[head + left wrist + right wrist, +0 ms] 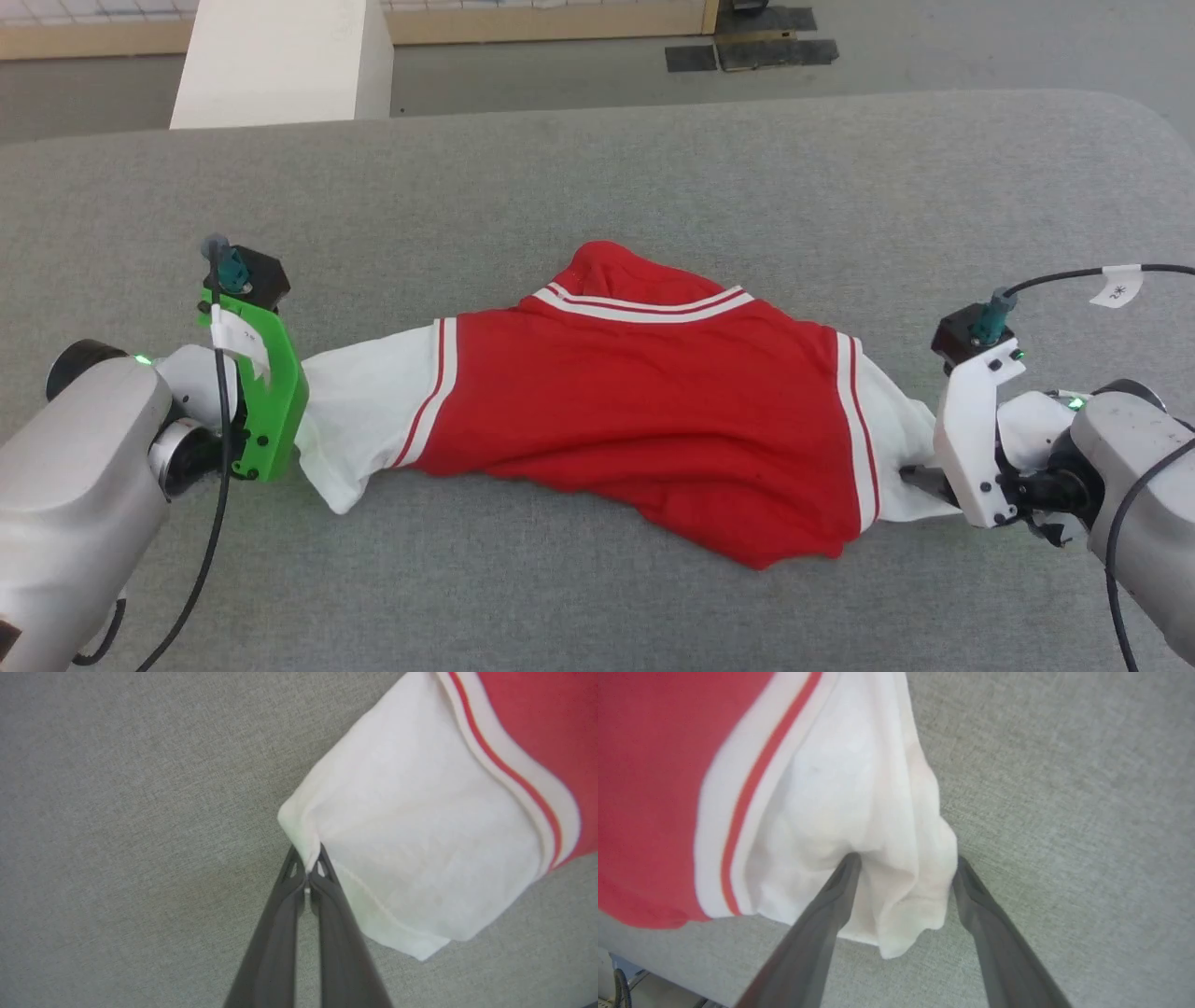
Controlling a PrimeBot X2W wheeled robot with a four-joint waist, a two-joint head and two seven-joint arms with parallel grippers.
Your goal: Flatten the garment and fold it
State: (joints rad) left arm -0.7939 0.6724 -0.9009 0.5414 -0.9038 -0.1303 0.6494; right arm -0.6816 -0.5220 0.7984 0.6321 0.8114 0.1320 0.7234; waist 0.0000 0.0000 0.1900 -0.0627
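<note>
Grey table point(597, 168): shirt point(644, 392) lay bunched, not flat. L gripper point(308, 872) clamped on sleeve hem point(373, 896); R gripper point(906, 858) gaped wide astride other sleeve point(859, 793). Rec: R needed closing before both pulled apart.

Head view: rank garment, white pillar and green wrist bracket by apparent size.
Largest: garment.
Then: white pillar, cut by the top edge.
Smallest: green wrist bracket; nearer the camera, so real size unsure.

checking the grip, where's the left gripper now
In the left wrist view, the left gripper is shut on the white sleeve edge of the garment, over the grey table.
</note>
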